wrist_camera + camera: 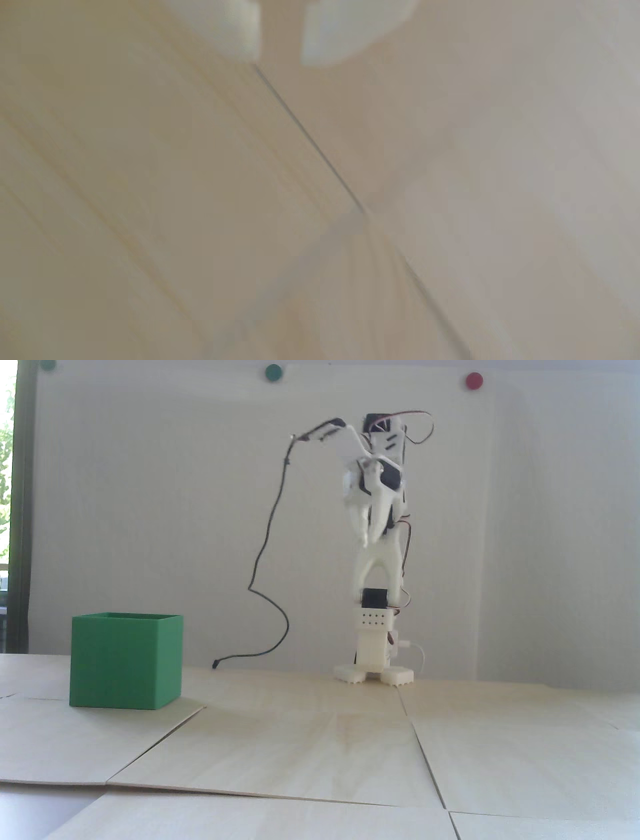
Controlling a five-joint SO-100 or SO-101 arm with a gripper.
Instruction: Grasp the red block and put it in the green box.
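Observation:
The green box (pixel 125 660) stands on the wooden table at the left in the fixed view, its open top level. The red block shows in neither view. The white arm stands upright at the back, folded, with my gripper (pixel 370 537) hanging down high above the table, far to the right of the box. In the blurred wrist view my gripper (pixel 278 59) enters from the top edge. Its two white fingertips (pixel 242 38) stand a small gap apart with only bare wood between them.
A black cable (pixel 270 560) hangs from the wrist down to the table between the box and the arm base (pixel 374 672). The table is made of light wooden panels with seams (pixel 425 755). Round green (pixel 273 372) and red (pixel 473 380) dots sit on the wall.

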